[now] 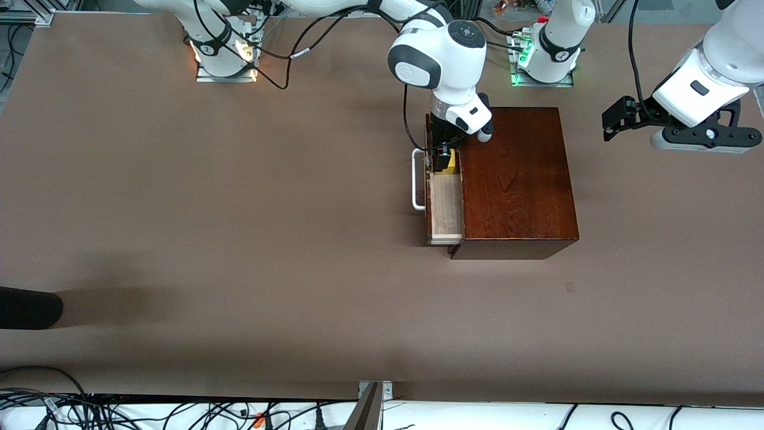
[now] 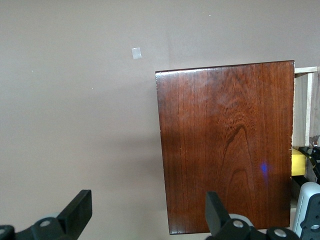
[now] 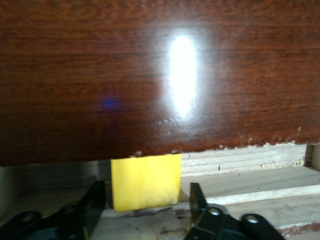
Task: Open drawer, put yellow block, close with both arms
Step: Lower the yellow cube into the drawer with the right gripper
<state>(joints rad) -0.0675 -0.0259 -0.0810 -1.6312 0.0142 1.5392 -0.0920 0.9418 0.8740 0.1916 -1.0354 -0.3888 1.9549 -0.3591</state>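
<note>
A: Status check. We see the drawer (image 1: 446,206) pulled out of the wooden box (image 1: 513,179) toward the right arm's end of the table; its pale inside is exposed and the white handle (image 1: 416,179) stands clear of the box front; we judge the opening step complete.

B: Confirmed. We locate the yellow block (image 3: 146,182) inside the drawer, at the end of the tray farther from the front camera, just beside the box front; the right gripper (image 3: 145,200) is down in the tray with one finger on each side of the block; the fingers appear slightly spread, with a narrow gap at each face, so we judge the block released or about to be; whether it rests on the tray floor we cannot tell.

A: And the left gripper (image 1: 621,116)?

B: It waits in the air over bare table at the left arm's end, fingers spread wide and holding nothing.

A: Remaining work, in our judgement: withdraw the right gripper; then close the drawer with both arms.
</note>
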